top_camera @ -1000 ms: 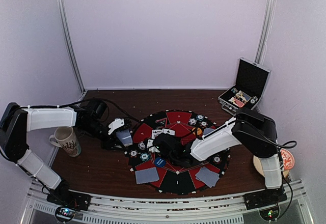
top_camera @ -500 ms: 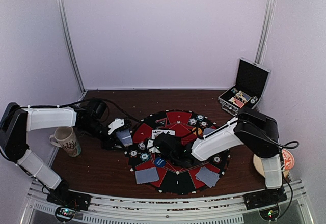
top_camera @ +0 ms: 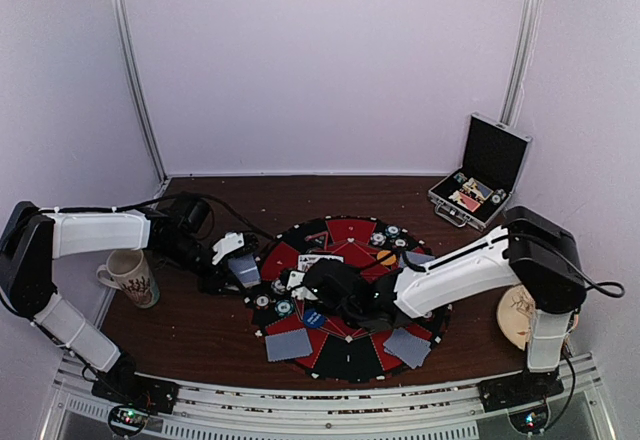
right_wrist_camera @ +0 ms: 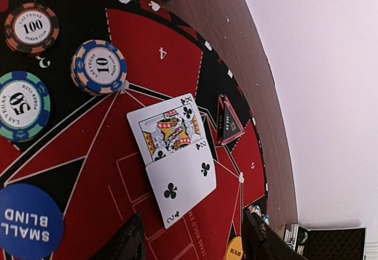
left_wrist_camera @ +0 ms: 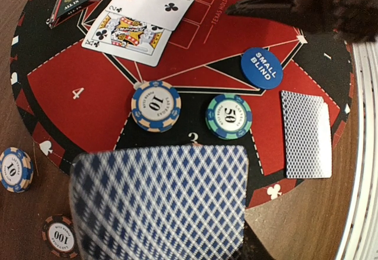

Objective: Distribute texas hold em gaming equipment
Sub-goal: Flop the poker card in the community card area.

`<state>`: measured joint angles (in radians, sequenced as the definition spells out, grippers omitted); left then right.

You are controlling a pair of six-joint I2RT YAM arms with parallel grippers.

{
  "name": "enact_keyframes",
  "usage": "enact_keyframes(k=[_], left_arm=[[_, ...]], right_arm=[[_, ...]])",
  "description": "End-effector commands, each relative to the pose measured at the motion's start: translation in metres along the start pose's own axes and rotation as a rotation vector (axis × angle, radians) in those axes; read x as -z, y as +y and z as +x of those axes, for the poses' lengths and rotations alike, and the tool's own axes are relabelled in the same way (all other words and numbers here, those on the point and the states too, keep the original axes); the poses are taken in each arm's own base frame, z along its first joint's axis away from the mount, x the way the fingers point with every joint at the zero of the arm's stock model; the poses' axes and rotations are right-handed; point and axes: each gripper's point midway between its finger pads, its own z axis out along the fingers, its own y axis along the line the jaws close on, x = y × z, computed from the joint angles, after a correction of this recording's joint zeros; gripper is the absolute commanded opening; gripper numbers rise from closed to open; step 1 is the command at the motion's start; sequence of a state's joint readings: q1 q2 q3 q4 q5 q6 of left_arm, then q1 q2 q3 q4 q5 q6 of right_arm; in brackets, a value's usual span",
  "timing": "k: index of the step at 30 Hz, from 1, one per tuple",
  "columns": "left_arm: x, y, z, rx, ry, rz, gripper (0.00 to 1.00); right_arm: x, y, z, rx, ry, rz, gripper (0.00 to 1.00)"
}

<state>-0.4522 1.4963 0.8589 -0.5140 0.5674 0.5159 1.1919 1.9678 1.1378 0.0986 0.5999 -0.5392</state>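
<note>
The round red-and-black poker mat (top_camera: 345,360) lies mid-table. My left gripper (top_camera: 238,262) hovers over its left edge, shut on a blue diamond-backed playing card (left_wrist_camera: 159,204) that hides its fingers. My right gripper (right_wrist_camera: 195,245) is open and empty, low over the mat's centre (top_camera: 318,285), with the face-up king of clubs (right_wrist_camera: 168,131) and two of clubs (right_wrist_camera: 180,189) just ahead of its fingers (right_wrist_camera: 133,239). Nearby lie a 10 chip (left_wrist_camera: 156,106), a 50 chip (left_wrist_camera: 229,116), the blue small-blind button (left_wrist_camera: 261,68) and the orange big-blind button (right_wrist_camera: 236,249).
Face-down cards lie at the mat's front (top_camera: 288,343) (top_camera: 407,347). A triangular all-in marker (right_wrist_camera: 227,121) sits by the king. A patterned mug (top_camera: 130,277) stands far left. The open black case (top_camera: 480,175) is back right, and a round wooden disc (top_camera: 520,312) at the right edge.
The right arm's elbow has swung out to the right while its gripper stays over the mat's centre. The left arm and its card have not moved.
</note>
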Motion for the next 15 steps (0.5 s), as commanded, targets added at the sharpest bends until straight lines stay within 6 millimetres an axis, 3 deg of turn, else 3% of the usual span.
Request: enact_keyframes(k=[1, 9, 12, 15], left_arm=[[0.006, 0.005, -0.013, -0.015, -0.039, -0.02, 0.35], [0.008, 0.005, -0.014, -0.018, -0.042, -0.024, 0.35], [0.008, 0.005, -0.013, -0.017, -0.042, -0.023, 0.35], [0.008, 0.004, -0.014, -0.021, -0.044, -0.019, 0.35]], right_arm=[[0.042, -0.039, -0.016, -0.22, -0.11, -0.004, 0.59], [0.084, -0.074, -0.06, -0.67, -0.345, -0.183, 0.72], [0.092, -0.07, -0.082, -0.828, -0.431, -0.332, 0.73], [0.086, -0.061, -0.096, -0.964, -0.448, -0.446, 0.74]])
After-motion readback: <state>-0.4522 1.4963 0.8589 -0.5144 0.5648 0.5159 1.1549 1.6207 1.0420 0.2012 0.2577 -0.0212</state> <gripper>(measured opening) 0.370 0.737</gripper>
